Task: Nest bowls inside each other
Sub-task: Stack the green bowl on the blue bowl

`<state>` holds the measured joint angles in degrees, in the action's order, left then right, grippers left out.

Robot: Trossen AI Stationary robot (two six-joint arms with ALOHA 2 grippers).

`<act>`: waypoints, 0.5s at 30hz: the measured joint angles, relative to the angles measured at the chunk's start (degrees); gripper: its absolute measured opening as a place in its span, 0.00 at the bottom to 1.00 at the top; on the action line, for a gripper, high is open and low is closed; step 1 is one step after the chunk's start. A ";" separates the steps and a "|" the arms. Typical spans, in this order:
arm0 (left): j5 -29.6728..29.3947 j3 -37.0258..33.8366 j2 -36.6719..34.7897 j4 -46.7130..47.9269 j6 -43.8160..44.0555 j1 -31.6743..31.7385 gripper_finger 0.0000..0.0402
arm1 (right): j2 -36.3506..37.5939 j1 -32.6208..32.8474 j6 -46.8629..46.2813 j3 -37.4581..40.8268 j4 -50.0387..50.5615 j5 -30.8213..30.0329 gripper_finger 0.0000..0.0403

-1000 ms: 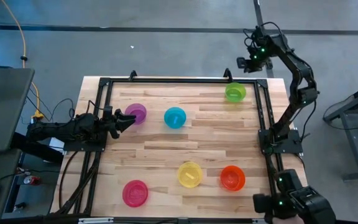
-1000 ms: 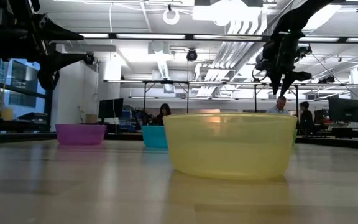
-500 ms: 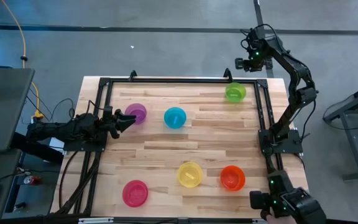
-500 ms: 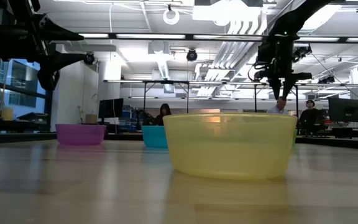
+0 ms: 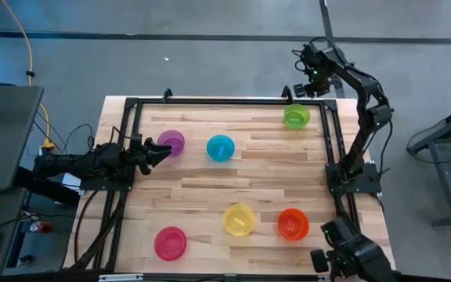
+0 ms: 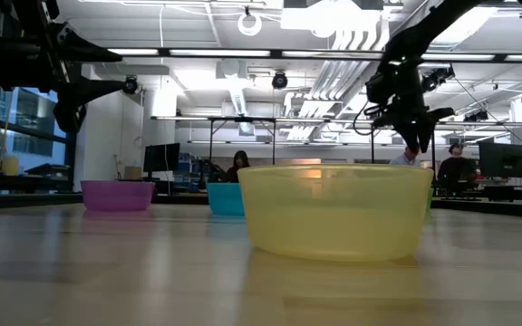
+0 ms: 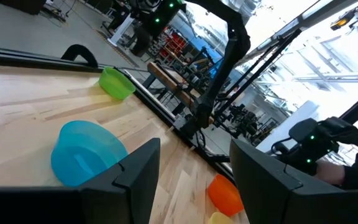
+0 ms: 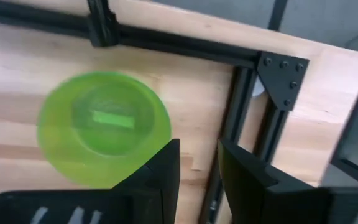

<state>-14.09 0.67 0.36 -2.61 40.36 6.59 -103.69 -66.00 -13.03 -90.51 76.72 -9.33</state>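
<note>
Left pincer (image 5: 163,148): raised over the left side of the tabletop (image 5: 233,184), just beside the purple bowl; fingers spread, holding nothing.
Right pincer (image 5: 302,88): raised above the far right corner, over the black frame rail (image 5: 225,101) just beyond the green bowl; fingers a little apart, nothing between them.
Purple bowl (image 5: 171,142): far left, upright, at the left pincer's tips.
Blue bowl (image 5: 220,147): just right of the purple one, apart from it; the left wrist view shows it straight ahead (image 7: 82,152).
Green bowl (image 5: 296,117): far right corner, alone; the right wrist view looks down into it (image 8: 103,127).
Yellow bowl (image 5: 239,219): near side, middle; it fills the low view (image 6: 335,210).
Orange bowl (image 5: 293,224): near right, beside the yellow one, not touching.
Pink-red bowl (image 5: 170,243): near left, well apart from the others.
Nesting: none; all six stand separately.
Room: people (image 6: 239,161) sit at desks far behind the tabletop.
</note>
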 joint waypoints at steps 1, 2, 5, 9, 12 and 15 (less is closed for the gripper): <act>0.00 0.00 0.00 -0.02 -0.02 0.00 0.46 | -0.50 0.16 0.04 -0.24 0.70 -0.41 0.25; 0.00 0.00 0.00 -0.04 0.00 0.00 0.46 | -0.83 0.20 0.02 -0.41 0.94 -0.74 0.25; 0.00 0.00 0.00 -0.07 -0.02 0.00 0.46 | -0.93 0.16 1.11 -0.49 1.40 -0.93 0.25; 0.00 0.00 0.00 -0.07 -0.02 0.00 0.46 | -0.93 0.16 5.01 -0.49 3.35 0.49 0.25; 0.00 0.00 0.00 -0.07 -0.02 0.00 0.46 | -0.93 0.52 6.01 -0.49 3.88 0.82 0.25; 0.00 0.00 0.00 -0.07 -0.02 0.00 0.46 | -0.93 0.57 6.83 -0.49 3.80 1.75 0.25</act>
<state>-14.09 0.67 0.36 -2.68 40.34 6.59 -104.62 -65.43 -6.21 -91.00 80.52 -7.58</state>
